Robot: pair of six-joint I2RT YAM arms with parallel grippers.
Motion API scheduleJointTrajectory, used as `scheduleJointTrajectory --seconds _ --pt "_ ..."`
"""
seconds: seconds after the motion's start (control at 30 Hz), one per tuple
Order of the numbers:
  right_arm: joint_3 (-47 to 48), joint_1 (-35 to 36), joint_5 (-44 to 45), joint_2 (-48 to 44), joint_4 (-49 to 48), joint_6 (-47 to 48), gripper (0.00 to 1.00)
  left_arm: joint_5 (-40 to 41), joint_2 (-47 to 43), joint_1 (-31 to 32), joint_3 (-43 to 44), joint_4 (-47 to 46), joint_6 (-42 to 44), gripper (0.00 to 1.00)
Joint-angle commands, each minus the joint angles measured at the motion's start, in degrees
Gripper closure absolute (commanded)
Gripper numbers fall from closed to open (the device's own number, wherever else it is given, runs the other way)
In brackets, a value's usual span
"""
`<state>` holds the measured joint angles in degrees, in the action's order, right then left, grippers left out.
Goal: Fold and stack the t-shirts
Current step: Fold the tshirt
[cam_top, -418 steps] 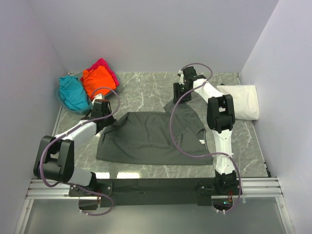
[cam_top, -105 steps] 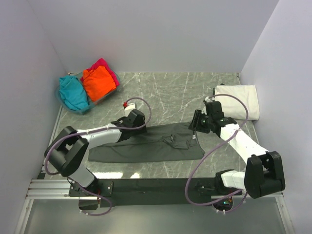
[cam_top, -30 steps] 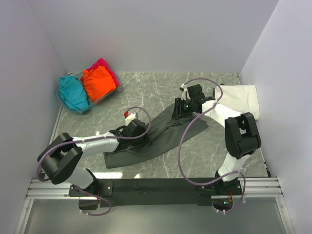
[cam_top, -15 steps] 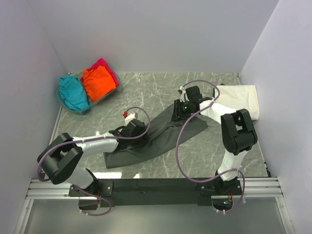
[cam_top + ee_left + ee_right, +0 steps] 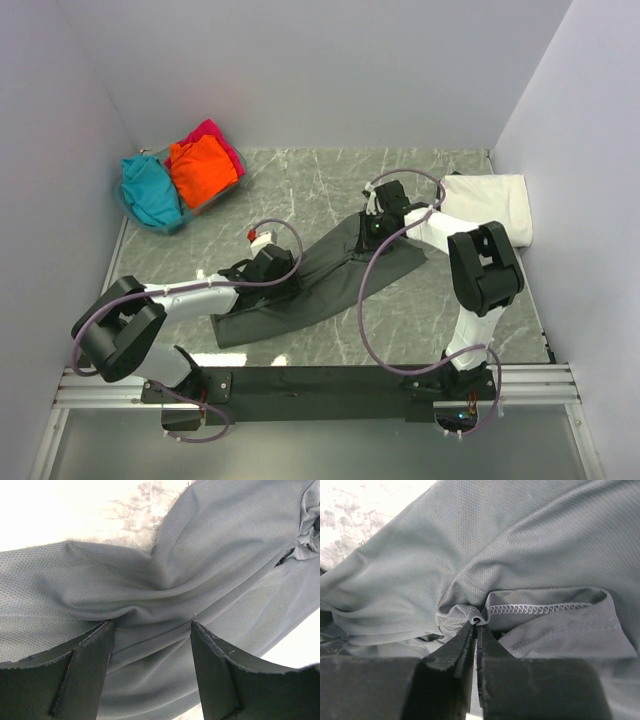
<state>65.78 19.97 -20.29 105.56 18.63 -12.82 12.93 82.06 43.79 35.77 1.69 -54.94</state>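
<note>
A dark grey t-shirt (image 5: 322,272) lies on the marble table as a long folded band, running diagonally from near left to far right. My left gripper (image 5: 268,268) is down on its middle. In the left wrist view the jaws stand open (image 5: 150,630), with wrinkled grey cloth (image 5: 200,545) spanning the gap between the fingers (image 5: 85,670). My right gripper (image 5: 372,228) is at the band's far end. In the right wrist view it is shut (image 5: 477,622) on a small rolled pinch of the grey cloth (image 5: 520,540), beside a stitched hem (image 5: 545,607).
A folded white t-shirt (image 5: 492,205) lies at the far right by the wall. At the far left a basket (image 5: 188,216) holds teal (image 5: 150,190), orange (image 5: 200,168) and magenta (image 5: 215,135) t-shirts. Walls close in on both sides.
My right gripper has closed on a pinch of the dark grey shirt and shifted toward the near side. The left gripper has moved and opened, and the cloth now lies in a diagonal band.
</note>
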Motion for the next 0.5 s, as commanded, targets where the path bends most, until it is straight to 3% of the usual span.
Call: scheduleJointTrajectory --seconds 0.0,0.17,0.47 --pt "-2.3 0.7 3.1 -5.2 0.0 -1.5 0.94 0.4 -1.9 -0.5 -1.4 0.5 0.5 0.32" --pt "-6.8 2.5 6.2 -11.9 0.3 -4.3 0.93 0.3 -1.8 -1.2 -1.8 0.7 0.5 0.31" --pt "-11.9 5.1 9.7 -17.6 1.9 -8.1 0.82 -0.2 -1.7 -1.6 -2.0 0.2 0.7 0.31"
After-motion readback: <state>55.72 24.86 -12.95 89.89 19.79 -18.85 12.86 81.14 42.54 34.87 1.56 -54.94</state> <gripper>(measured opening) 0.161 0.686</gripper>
